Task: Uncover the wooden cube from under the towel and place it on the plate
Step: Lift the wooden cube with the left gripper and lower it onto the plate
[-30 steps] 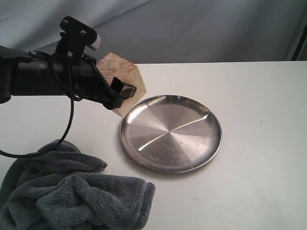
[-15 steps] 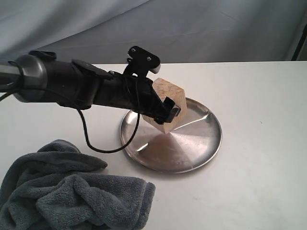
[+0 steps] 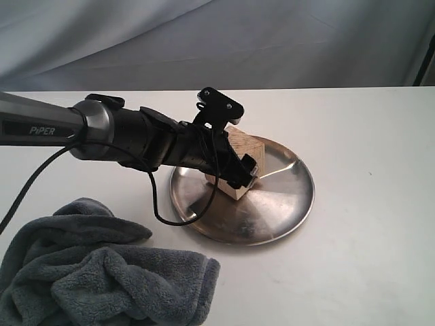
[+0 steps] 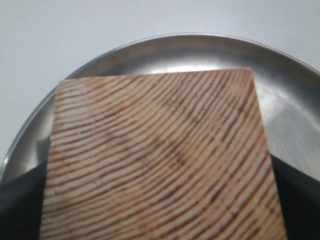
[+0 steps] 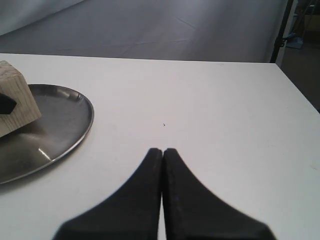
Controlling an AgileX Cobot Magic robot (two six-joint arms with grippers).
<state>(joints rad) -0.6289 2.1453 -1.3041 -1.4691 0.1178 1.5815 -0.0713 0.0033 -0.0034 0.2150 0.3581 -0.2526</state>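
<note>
- left pincer (image 3: 239, 171) is clamped on the cube (image 3: 246, 147), with its jaws set wide on two opposite faces; one black finger (image 3: 247, 167) is seen against the near face.
- the cube is held tilted, one corner pointing down, over the left part of the plate (image 3: 296, 197); whether that corner touches the metal cannot be told.
- in the left wrist view most of the picture is filled by the cube (image 4: 160, 150), its curved reddish grain lines plainly seen, with the plate (image 4: 285, 100) beneath and behind it and dark finger parts at both lower corners.
- right pincer (image 5: 162, 151) is shut, its two black fingers pressed together with nothing between them; it is held well above bare counter (image 5: 225, 110), beside the plate (image 5: 70, 120) and apart from it.
- in the right wrist view the cube (image 5: 17, 97) is seen at the edge of the picture, over the plate.
- the towel (image 3: 102, 272) is bunched in a heap at the near left corner of the counter (image 3: 367, 136), apart from the plate, and the cube is left fully uncovered.
- the left arm (image 3: 115, 139) is stretched from the left edge across to the plate, and a black cable (image 3: 170, 222) is hung in a loop under it.
- a grey cloth backdrop (image 3: 272, 41) is hung behind the counter.
</note>
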